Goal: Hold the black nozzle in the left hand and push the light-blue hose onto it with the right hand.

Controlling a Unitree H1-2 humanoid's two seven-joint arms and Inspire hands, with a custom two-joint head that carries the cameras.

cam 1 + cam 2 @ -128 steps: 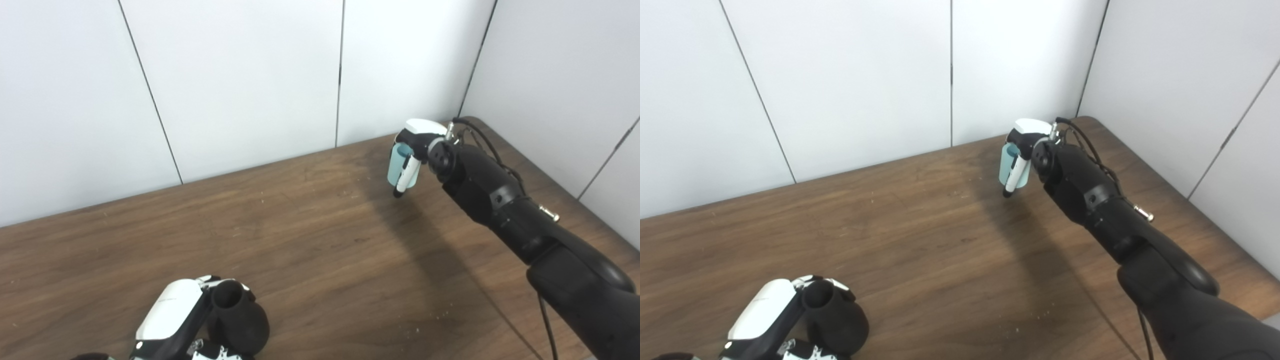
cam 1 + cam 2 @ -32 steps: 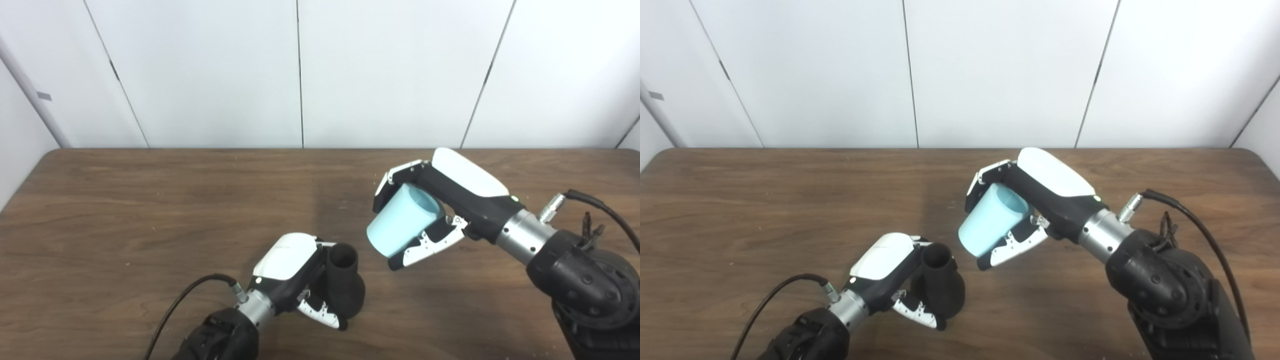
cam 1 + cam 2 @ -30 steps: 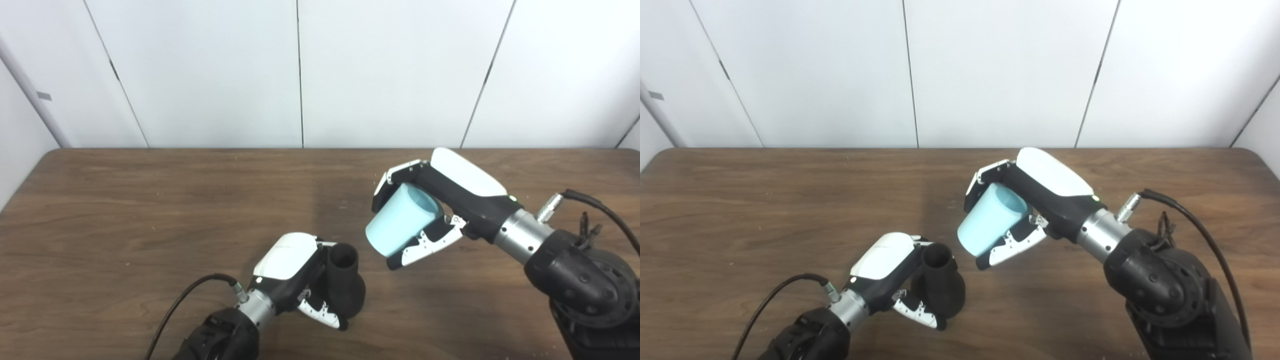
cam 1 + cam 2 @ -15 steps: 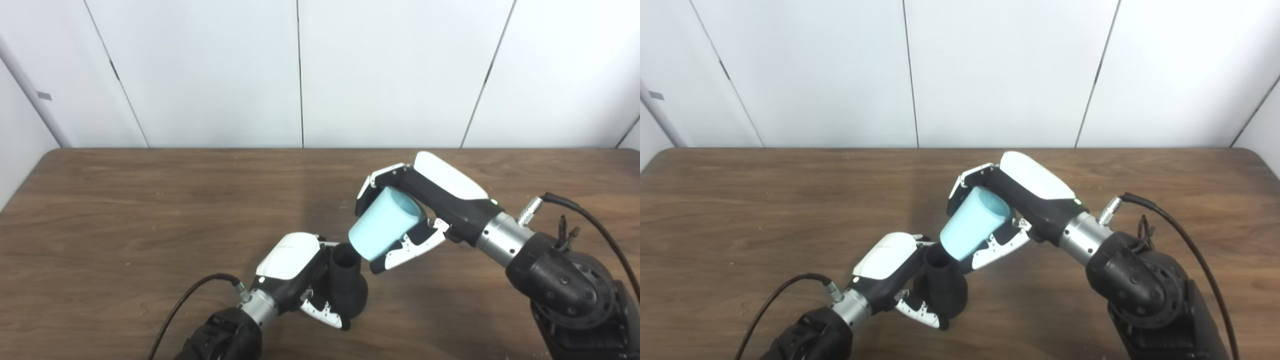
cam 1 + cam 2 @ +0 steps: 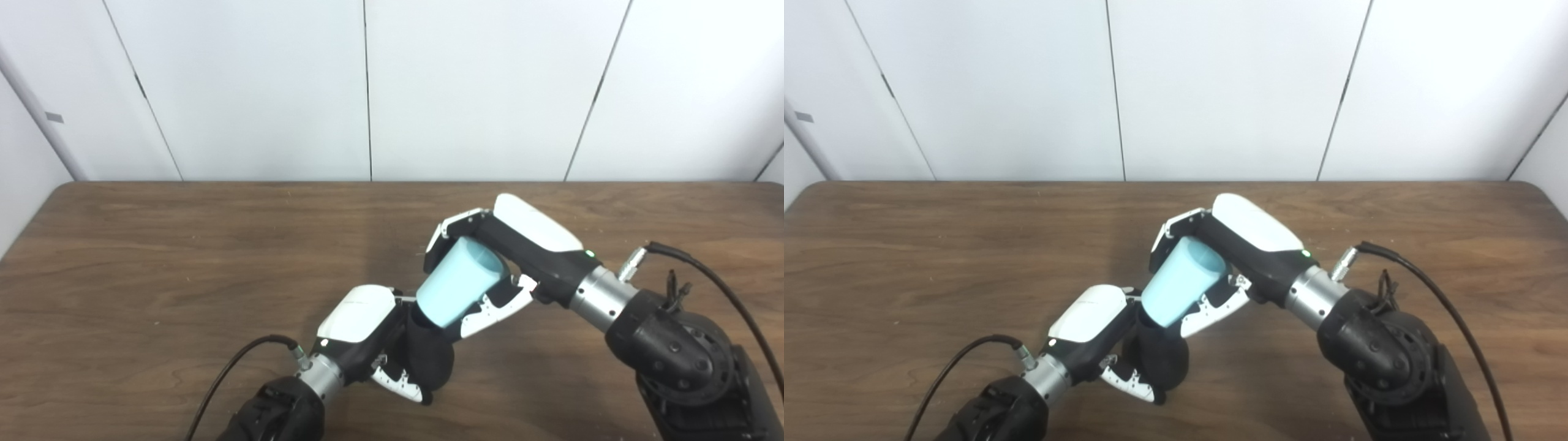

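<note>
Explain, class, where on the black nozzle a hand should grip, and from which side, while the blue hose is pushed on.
Grip the black nozzle round its wide lower body, from its left, as the left hand does. The narrow neck points up toward the light-blue hose in the right hand, so it must stay uncovered.

No text, label or number can be read anywhere.

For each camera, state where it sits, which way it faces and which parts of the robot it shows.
Left eye view: on the head, looking down at the wooden table; shows both arms, the left hand and right hand.
Right eye view: beside it, slightly right, facing the same way, same arms.
Shared: the light-blue hose meeting the black nozzle, white wall panels behind.
</note>
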